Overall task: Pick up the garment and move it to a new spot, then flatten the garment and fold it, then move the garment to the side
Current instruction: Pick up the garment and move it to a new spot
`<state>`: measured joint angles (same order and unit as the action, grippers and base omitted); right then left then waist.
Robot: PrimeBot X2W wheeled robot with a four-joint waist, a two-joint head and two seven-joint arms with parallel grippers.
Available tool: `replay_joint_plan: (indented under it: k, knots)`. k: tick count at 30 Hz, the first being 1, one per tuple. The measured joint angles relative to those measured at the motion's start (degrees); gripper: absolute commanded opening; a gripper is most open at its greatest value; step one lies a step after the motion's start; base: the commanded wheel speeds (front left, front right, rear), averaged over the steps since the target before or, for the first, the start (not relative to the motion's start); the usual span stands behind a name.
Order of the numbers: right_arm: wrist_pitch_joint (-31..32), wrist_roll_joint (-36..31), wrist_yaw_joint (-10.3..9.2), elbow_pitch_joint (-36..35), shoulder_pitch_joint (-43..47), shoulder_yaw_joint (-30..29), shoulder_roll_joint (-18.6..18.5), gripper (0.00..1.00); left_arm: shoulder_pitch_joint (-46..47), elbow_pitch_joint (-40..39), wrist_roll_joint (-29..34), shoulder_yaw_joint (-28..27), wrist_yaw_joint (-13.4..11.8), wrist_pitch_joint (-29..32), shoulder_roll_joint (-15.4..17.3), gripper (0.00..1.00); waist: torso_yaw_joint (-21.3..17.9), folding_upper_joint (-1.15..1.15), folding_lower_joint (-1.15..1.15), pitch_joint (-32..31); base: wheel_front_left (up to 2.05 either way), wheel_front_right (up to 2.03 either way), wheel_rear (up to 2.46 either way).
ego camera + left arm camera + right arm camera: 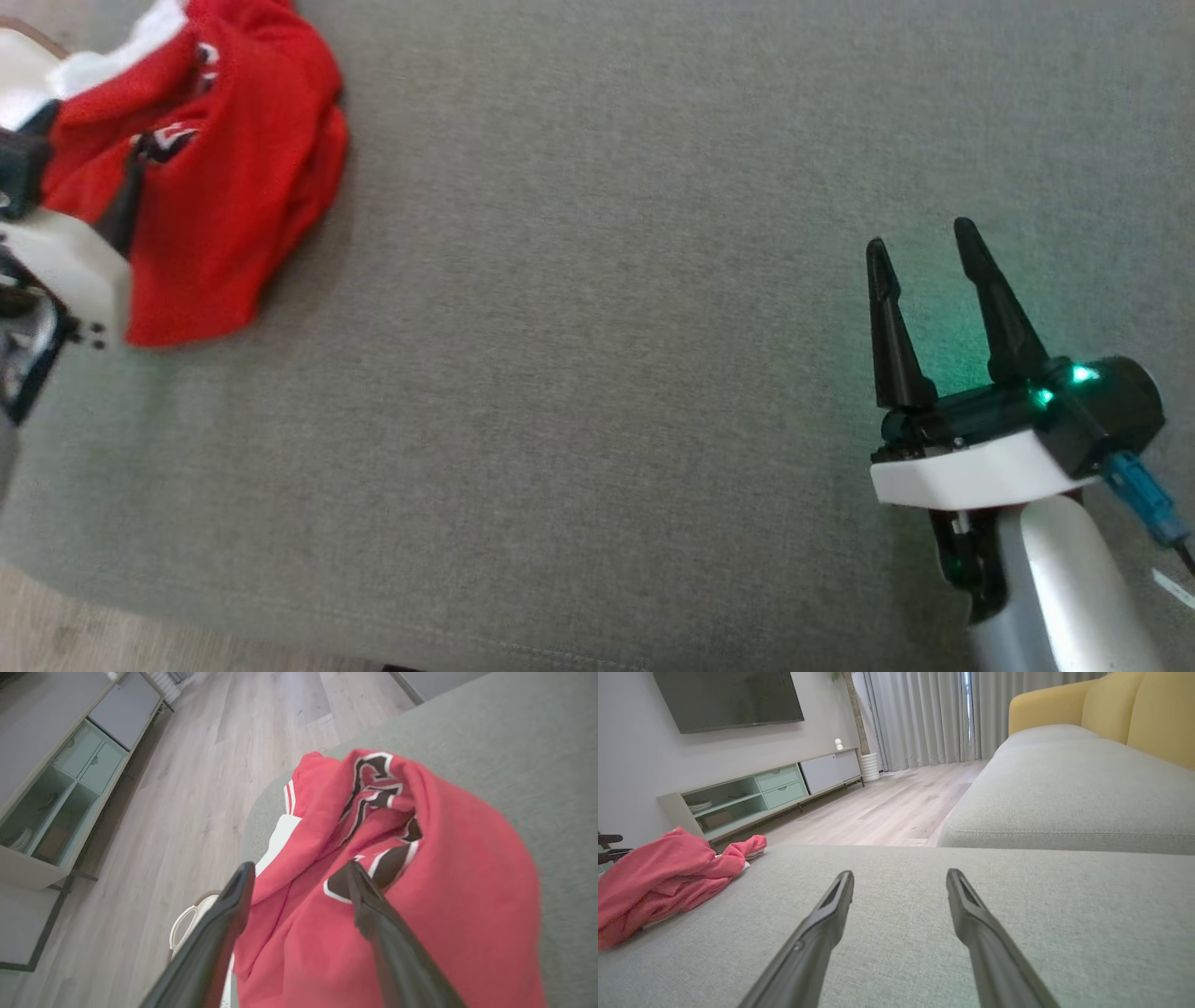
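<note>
**Garment bunched at the far-left corner of the cushion, both end effectors spread wide**

The garment [233,187] is a red top with white trim and black-and-white lettering. It lies in a crumpled heap at the far left of a grey upholstered sofa cushion [597,392], right by the cushion's rounded edge, and a white part of it reaches that edge. The rest of the cushion's fabric is bare and flat. To the far right a second grey seat [1064,798] adjoins it, with a yellow backrest [1134,714] behind. Past the cushion runs a pale wood-plank floor [187,788]. Against the wall stands a long low cabinet [752,798] with open shelves and mint-green drawers. A dark television [728,697] hangs above it, and pale curtains [920,718] cover the far end of the room.

The left end effector [301,865] is at the heap with its two dark fingers spread wide. They straddle a raised fold of the red cloth, and one finger [373,905] lies over the lettered part. The cloth is not pinched between them.

The right end effector [922,238] hovers over bare cushion at the near right, well apart from the garment. It too is spread wide and holds nothing, and a green light glows on its body.
</note>
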<state>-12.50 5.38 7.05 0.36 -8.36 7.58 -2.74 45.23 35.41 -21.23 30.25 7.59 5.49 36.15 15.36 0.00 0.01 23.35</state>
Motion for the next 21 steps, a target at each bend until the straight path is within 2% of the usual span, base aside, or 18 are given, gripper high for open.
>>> replay_joint_plan:
  k: [4, 11, 12, 13, 14, 16, 21]
  knots:
    - [0.30, -0.46, 0.00, -0.96, -0.51, -0.15, -0.01, 1.00, 3.70, 3.50, -2.47, 3.93, 0.00, -0.03, 1.42, 1.00, -1.12, 0.00, 0.00, 1.62, 0.00, 0.00, 0.00]
    - [0.69, -0.86, 0.00, -2.07, -0.62, -0.27, -0.02, 1.00, 10.39, 10.88, -5.92, 10.63, 0.00, -1.60, 1.33, 1.00, -2.97, 0.00, 0.00, 3.89, 0.00, 0.00, 0.00]
    - [0.69, -0.86, 0.00, -2.09, -0.62, -0.29, -0.02, 1.00, 10.90, 11.68, -6.71, 11.32, 0.00, -1.59, 1.22, 0.81, -3.09, 0.00, -0.01, 4.03, 0.00, 0.00, 0.00]
    - [0.69, -0.86, 0.00, -2.13, -0.62, -0.30, -0.02, 1.00, 11.26, 12.50, -7.60, 11.88, 0.00, -1.67, 1.03, 0.18, -3.15, 0.00, -0.01, 4.14, 0.00, 0.00, 0.00]
    - [0.69, -0.86, 0.00, -2.13, -0.62, -0.37, -0.02, 1.00, 11.55, 13.19, -7.72, 12.78, 0.00, -2.40, 0.98, 0.00, -3.14, 0.00, -0.01, 4.20, 0.00, 0.00, 0.00]
    - [0.69, -0.86, 0.00, -2.13, -0.62, -0.42, -0.02, 1.00, 12.35, 14.78, -7.34, 14.27, 0.00, -4.09, 0.77, 0.00, -3.02, 0.00, -0.01, 4.19, 0.00, 0.00, 0.00]
    - [0.68, -0.85, 0.00, -1.91, -0.62, -0.33, -0.03, 1.00, 16.24, 18.92, -6.91, 13.99, -0.59, -11.32, -0.41, 0.00, -2.60, 0.00, -0.01, 3.29, 0.00, 0.00, 0.00]
